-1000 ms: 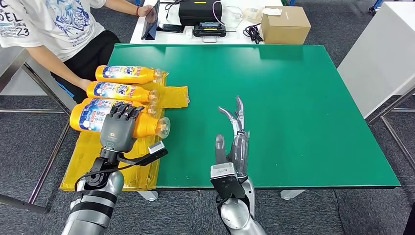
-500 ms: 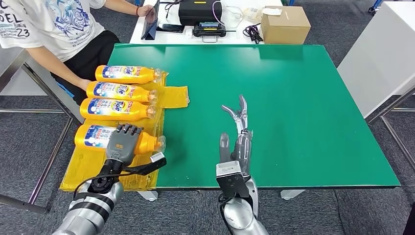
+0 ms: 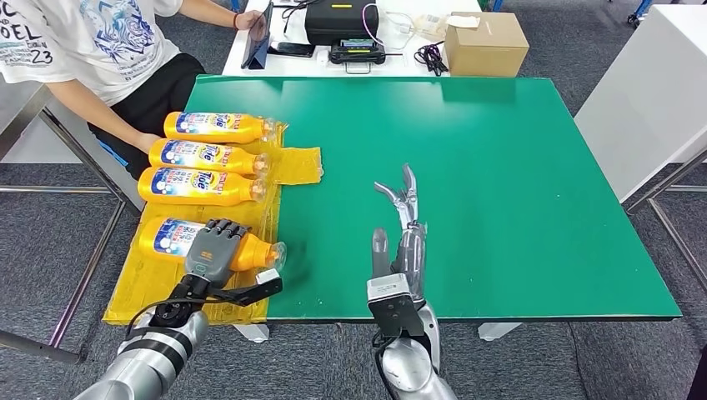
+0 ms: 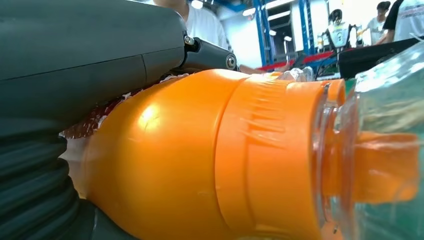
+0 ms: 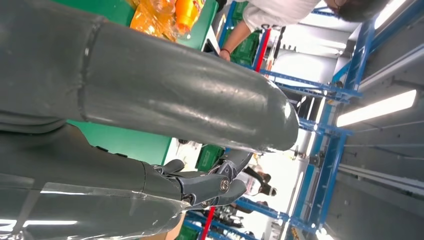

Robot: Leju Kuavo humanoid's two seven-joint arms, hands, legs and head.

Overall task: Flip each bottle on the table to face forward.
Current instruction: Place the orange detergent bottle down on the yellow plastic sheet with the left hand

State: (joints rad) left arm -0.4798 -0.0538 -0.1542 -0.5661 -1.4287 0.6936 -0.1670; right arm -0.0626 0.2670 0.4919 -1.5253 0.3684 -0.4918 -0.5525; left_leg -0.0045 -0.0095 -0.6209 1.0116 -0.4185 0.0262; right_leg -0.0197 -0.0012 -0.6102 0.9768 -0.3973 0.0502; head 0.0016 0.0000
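Head view: the left robot hand grasps a glossy orange detergent bottle lying on crinkled yellow plastic sheeting at the near left of the smooth green tabletop; the right robot hand hovers released, fingers straight.

Head view evenly lit, sharp, soft shadows under cardboard box on white desk. Left wrist view: orange bottle too close, soft, specular glare. Right wrist view: ceiling strip light blown out, backlit.
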